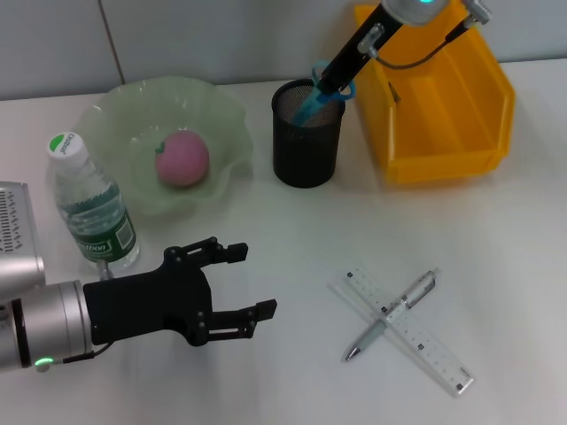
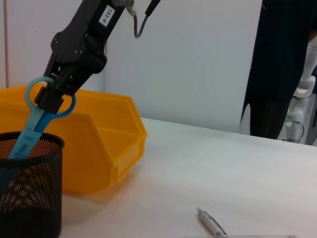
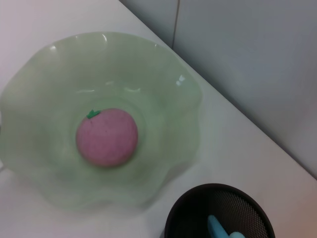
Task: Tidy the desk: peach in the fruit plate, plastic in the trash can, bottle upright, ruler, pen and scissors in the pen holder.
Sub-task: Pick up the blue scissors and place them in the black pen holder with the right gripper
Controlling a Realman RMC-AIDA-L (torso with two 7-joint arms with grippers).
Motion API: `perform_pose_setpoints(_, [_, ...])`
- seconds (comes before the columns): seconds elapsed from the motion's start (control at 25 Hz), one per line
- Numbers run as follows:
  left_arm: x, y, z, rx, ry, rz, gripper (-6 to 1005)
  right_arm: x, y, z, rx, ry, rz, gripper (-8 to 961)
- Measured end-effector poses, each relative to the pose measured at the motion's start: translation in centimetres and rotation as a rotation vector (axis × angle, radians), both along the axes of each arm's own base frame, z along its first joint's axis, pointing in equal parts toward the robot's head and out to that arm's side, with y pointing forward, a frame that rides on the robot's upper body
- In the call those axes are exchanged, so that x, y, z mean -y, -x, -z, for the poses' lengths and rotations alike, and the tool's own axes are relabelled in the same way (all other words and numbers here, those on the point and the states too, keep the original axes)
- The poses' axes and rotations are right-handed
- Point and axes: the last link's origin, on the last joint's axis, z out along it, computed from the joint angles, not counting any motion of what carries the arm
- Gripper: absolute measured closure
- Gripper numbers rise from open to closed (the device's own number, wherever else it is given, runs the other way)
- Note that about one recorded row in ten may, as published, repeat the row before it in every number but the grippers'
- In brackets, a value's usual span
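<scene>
My right gripper (image 1: 330, 78) is shut on the ring handles of the blue scissors (image 1: 310, 108), whose blades slant down into the black mesh pen holder (image 1: 306, 155). The left wrist view shows this grip (image 2: 52, 94) on the scissors (image 2: 30, 130) over the holder (image 2: 29, 193). A pink peach (image 1: 182, 158) lies in the green fruit plate (image 1: 115, 115). The bottle (image 1: 93, 212) stands upright. A pen (image 1: 394, 314) lies crossed over the clear ruler (image 1: 425, 350). My left gripper (image 1: 252, 282) hovers open beside the bottle. The plastic is out of view.
A yellow bin (image 1: 443, 97) stands right of the pen holder, at the back of the white table. A dark-clothed person (image 2: 277, 69) stands beyond the table's far edge. The right wrist view shows the peach (image 3: 106, 137), the plate (image 3: 163, 89) and the holder rim (image 3: 198, 208).
</scene>
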Motion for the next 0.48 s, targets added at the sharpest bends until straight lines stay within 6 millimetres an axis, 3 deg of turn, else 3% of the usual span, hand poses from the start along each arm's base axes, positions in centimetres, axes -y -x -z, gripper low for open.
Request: perform_pose_setpoints(0.48, [-0.10,0.09,-0.15,0.000,-0.007,-0.004,144,-0.13,0.44,0.82,0.027,-0.005,-0.014,819])
